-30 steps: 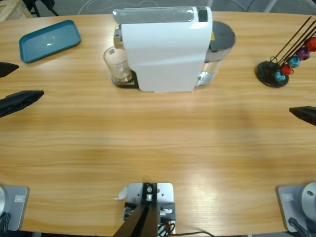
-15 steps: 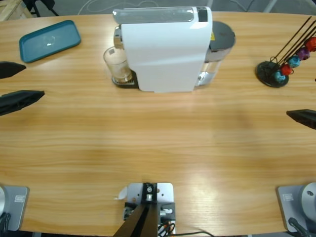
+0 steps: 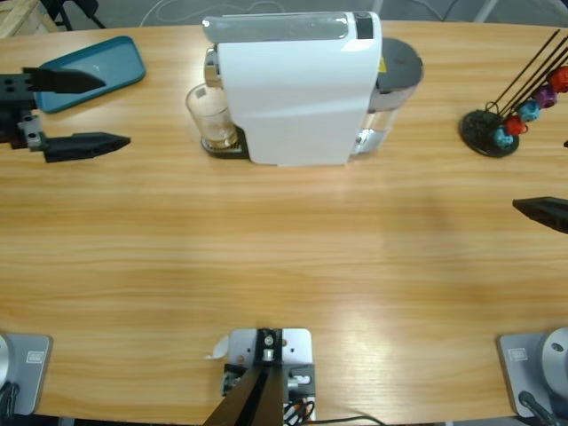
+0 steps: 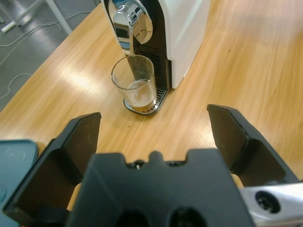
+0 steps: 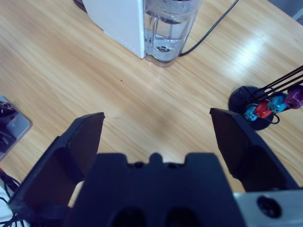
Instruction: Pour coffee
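The left pincer faces the glass of coffee, ready to reach for it.

From above, the glass [image 3: 211, 118] stands on the drip tray under the spout of the white coffee machine [image 3: 293, 89]. The left pincer [image 3: 84, 111] is open wide beside a blue tray [image 3: 106, 62], and the glass lies straight ahead of it, well apart. Along the left pincer [image 4: 154, 120], the glass stands upright with a little brown coffee [image 4: 140, 105] at the bottom. Along the right pincer [image 5: 156, 127], also open wide, the water tank [image 5: 168, 28] and the capsule stand [image 5: 258, 106] show. The left arm looks nearer.
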